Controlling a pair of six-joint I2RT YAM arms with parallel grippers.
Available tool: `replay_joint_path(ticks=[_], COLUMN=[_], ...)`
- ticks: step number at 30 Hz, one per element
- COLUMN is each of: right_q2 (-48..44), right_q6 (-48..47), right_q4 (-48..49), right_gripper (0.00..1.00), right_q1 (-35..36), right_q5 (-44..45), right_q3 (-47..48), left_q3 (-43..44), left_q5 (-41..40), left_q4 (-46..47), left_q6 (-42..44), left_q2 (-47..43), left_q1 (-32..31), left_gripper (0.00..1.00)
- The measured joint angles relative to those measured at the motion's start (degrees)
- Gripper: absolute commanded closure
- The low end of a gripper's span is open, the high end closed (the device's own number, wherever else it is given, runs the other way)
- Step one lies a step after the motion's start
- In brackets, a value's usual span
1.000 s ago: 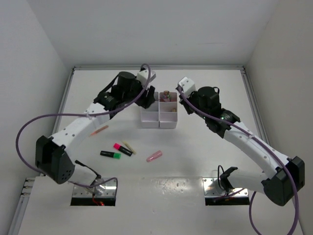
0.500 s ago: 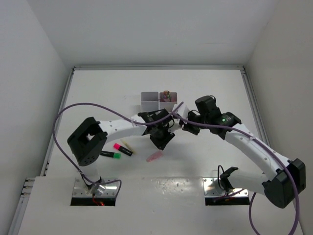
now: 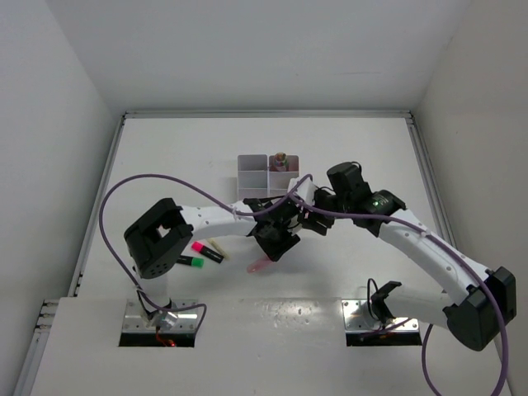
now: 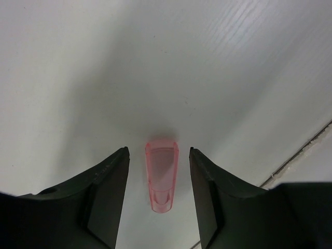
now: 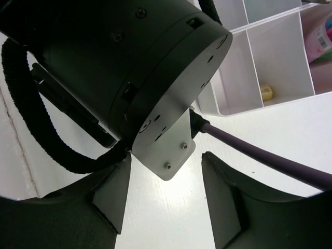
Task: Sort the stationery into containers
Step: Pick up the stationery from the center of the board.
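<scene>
A translucent pink piece [image 3: 258, 266] lies on the table; in the left wrist view the pink piece [image 4: 162, 179] sits between my left gripper's [image 4: 158, 151] open fingers, untouched. From above, the left gripper [image 3: 275, 245] hovers just over it. My right gripper [image 3: 310, 219] is open and empty beside the left wrist, whose housing fills the right wrist view in front of the right gripper [image 5: 166, 158]. The white organiser tray [image 3: 252, 158] stands behind, its near part hidden by the arms. A pink highlighter [image 3: 207, 251], a green highlighter [image 3: 188, 261] and a thin stick [image 3: 219, 247] lie at the left.
The tray [image 5: 228, 106] shows in the right wrist view with a tiny yellow eraser [image 5: 266, 92] in one compartment and a pink item [image 5: 320, 37] in another. The two arms crowd together in front of the tray. White walls enclose the table.
My left arm has swung from over the tray down to the pink piece. My right gripper has come forward from the tray to beside the left wrist.
</scene>
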Motion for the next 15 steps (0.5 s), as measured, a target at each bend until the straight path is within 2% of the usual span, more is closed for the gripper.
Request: replay_joint_path(ticks=[15], right_q2=[-0.55], right_q6=[-3.04], right_q4=[0.26], right_gripper=[0.42], right_q1=[0.22], right_q5=[3.48], right_q3=[-1.66], left_q3=[-2.86], left_q5=[-3.17], left_q4=[2.23], left_q6=[-2.19], left_q2=[-0.15], left_q1=[-1.05], left_gripper=[0.47])
